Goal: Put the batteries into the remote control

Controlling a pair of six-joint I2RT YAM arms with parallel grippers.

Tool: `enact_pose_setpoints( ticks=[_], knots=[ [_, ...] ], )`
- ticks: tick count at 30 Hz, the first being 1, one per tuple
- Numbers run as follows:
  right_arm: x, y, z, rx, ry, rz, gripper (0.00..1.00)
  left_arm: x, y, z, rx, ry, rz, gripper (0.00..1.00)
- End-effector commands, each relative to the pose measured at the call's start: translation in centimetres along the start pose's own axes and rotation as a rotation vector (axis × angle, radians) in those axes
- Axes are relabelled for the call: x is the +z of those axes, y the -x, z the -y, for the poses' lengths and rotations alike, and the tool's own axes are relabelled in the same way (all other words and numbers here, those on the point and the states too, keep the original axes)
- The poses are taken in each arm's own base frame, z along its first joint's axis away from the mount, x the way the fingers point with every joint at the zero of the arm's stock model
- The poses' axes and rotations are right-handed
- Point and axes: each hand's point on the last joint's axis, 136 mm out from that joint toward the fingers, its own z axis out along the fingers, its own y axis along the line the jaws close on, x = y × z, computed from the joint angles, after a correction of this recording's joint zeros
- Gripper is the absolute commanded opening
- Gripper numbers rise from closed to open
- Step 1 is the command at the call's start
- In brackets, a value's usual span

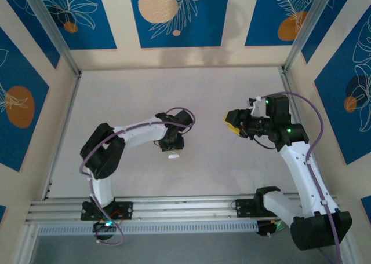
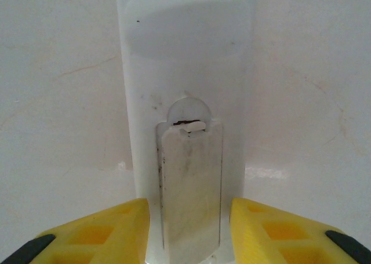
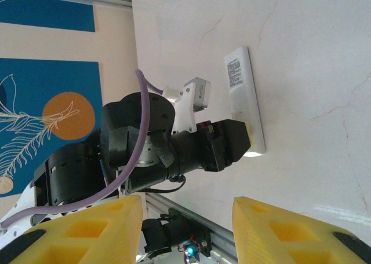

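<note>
Two arms are seen bolted at the near edge of one white, faintly veined table [image 1: 220, 90]. On the left, the left gripper [image 1: 172, 141] is opening at the near end of the single remote control [image 2: 185, 73], a slim white plastic bar between two yellow, ribbed fingers [image 2: 104, 226]. The remote is held left of the table's centre and appears to lie flat on the surface, back upward. One long narrow cover [image 2: 191, 183] is set into that back, with a rounded notch and a thin dark mark at its top edge. Its lower end is cut off by the picture edge. A small printed label [image 3: 234, 73] is borne at the remote's far end, its text too small to read. In the top view most of the remote is hidden under the gripper. On the right, the right gripper [image 3: 185, 229] is held partly open and empty, raised, its two yellow fingers pointed toward the left gripper.
</note>
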Motion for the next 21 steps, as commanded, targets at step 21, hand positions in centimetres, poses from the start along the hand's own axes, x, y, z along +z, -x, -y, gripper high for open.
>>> enact_pose_setpoints(
  ticks=[21],
  knots=[
    [12.8,-4.3,1.6,-0.378,-0.397,-0.166,0.45,-23.9,2.9,-8.3,0.185,-0.440,0.716,0.62]
  ],
)
